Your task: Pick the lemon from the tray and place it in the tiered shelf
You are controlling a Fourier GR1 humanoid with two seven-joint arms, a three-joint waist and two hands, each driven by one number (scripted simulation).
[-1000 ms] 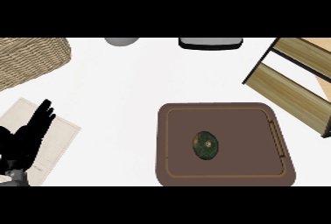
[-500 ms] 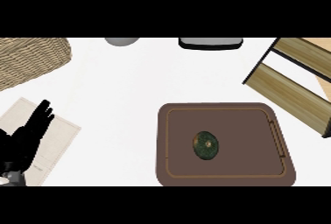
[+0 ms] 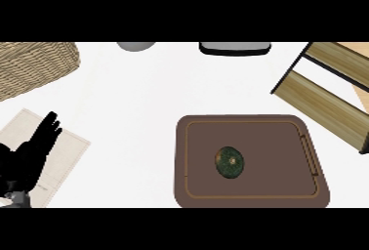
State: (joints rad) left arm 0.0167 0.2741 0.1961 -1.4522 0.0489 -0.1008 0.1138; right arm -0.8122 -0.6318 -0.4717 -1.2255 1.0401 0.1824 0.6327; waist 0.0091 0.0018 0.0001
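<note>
Left hand (image 3: 30, 154), fingers straight and open, rests at the lower left edge over a pale board (image 3: 61, 156). Across bare white tabletop (image 3: 137, 122), a dark green lemon (image 3: 230, 162) lies mid-tray (image 3: 249, 121). The wooden tiered shelf (image 3: 324, 93) stands upper right, a wicker basket (image 3: 32, 66) upper left.

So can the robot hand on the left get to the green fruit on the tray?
Probably yes. The left robot hand rests open over a pale mat, and only bare counter lies between it and the tray. Nothing covers the dark green fruit.
</note>
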